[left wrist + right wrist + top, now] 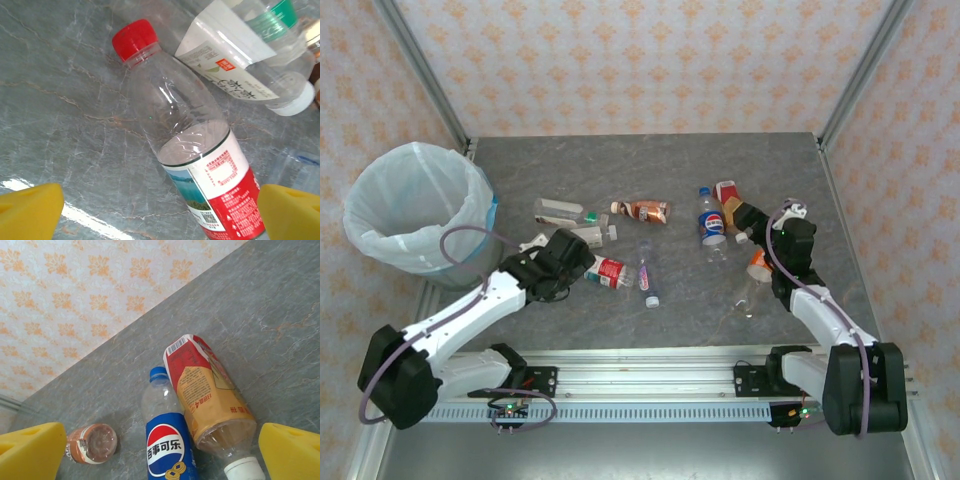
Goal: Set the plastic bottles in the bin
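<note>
Two grippers: both stand wide open and hold nothing. The left gripper [582,264] is over the left-hand group of bottles, and the right gripper [742,222] is over the right-hand group.
Plastic bottles: eight or so lie on their sides across the middle of the grey table [670,160], none of them lifted.
Bin: the bag-lined bin [380,240] stands at the table's left edge, well apart from every bottle. Its near inner wall is hidden, so what it holds cannot be told.
Left target: in the left wrist view the red-capped bottle [195,160], with a red and white label, lies between the yellow fingertips [30,212]. Its cap points to the far side. A white-labelled bottle [245,55] lies just beside it, nearly touching.
Right target: the right wrist view looks down on the Pepsi bottle [167,440] and the orange-labelled bottle [207,390], which touch along their sides. The brown bottle [92,442] lies apart to the left.
Step in hand: this looks like the approach to a first pick, with the left arm lined up on the red-capped bottle.
Next move: lower the left fingers astride the bottle's body, close on it, lift, and swing left to above the bin's mouth.
Care needed: the thin clear plastic may roll or buckle, so a grip at the labelled middle seems safest. The neighbouring bottle is close enough to be nudged.
</note>
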Controlling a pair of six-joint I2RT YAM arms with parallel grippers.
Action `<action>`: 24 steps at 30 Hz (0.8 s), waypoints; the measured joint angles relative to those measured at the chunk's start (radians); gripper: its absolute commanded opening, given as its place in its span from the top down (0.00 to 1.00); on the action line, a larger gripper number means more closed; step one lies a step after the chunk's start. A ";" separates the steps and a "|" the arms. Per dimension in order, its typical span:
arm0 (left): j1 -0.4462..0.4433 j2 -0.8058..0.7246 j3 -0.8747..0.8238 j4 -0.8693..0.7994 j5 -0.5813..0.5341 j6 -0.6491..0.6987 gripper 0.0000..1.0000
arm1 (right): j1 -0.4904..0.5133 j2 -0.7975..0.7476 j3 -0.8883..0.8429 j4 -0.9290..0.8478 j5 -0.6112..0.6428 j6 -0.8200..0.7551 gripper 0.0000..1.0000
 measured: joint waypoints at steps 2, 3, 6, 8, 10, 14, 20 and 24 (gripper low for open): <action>-0.009 0.046 0.013 0.007 0.007 -0.016 0.00 | 0.005 0.000 0.002 0.000 -0.009 0.000 0.01; -0.015 0.068 0.017 0.021 0.007 -0.025 0.00 | 0.005 -0.001 0.002 0.000 -0.012 0.000 0.01; -0.022 0.114 0.018 0.067 0.011 -0.068 0.00 | 0.006 -0.013 0.002 -0.005 -0.012 0.000 0.01; -0.027 0.143 0.019 0.095 0.014 -0.097 0.00 | 0.005 -0.030 0.000 -0.007 -0.011 0.000 0.01; -0.031 0.180 0.028 0.116 0.014 -0.118 0.00 | 0.006 -0.059 -0.006 -0.015 -0.011 -0.003 0.01; -0.034 0.256 0.069 0.141 0.017 -0.128 0.00 | 0.006 -0.106 -0.018 -0.037 -0.010 -0.016 0.01; -0.034 0.378 0.147 0.164 0.029 -0.127 0.01 | 0.006 -0.117 -0.032 -0.058 -0.011 -0.028 0.01; -0.041 0.426 0.163 0.179 0.033 -0.128 0.05 | 0.006 -0.117 -0.036 -0.060 -0.011 -0.031 0.01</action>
